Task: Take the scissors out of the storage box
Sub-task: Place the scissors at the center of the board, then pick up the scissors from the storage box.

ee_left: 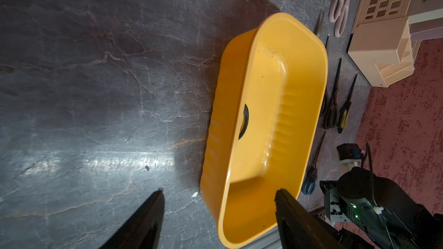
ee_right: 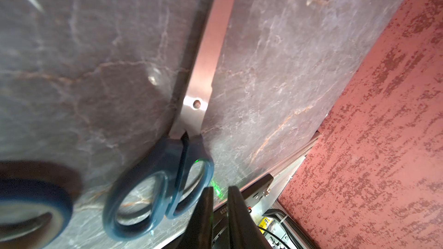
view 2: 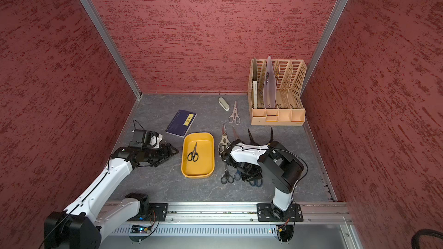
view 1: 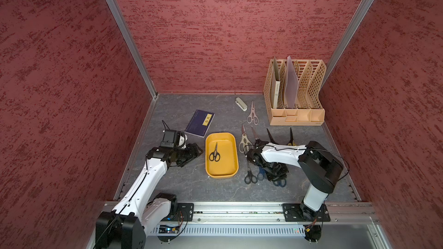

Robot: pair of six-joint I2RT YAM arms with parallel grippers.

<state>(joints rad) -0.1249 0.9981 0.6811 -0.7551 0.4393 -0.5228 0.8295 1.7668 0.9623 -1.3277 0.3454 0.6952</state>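
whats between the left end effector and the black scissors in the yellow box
Between the left end effector and the black scissors: only a strip of bare table and the side wall of the storage box, shown in both top views.

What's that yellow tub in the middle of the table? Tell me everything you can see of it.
The yellow tub is a shallow, glossy plastic tray, oblong with rounded corners and faintly ribbed walls. It sits flat on the grey table. One pair of black-handled scissors lies closed on its floor, blades toward the far end. The open left gripper sits close at its side; no contact is visible.
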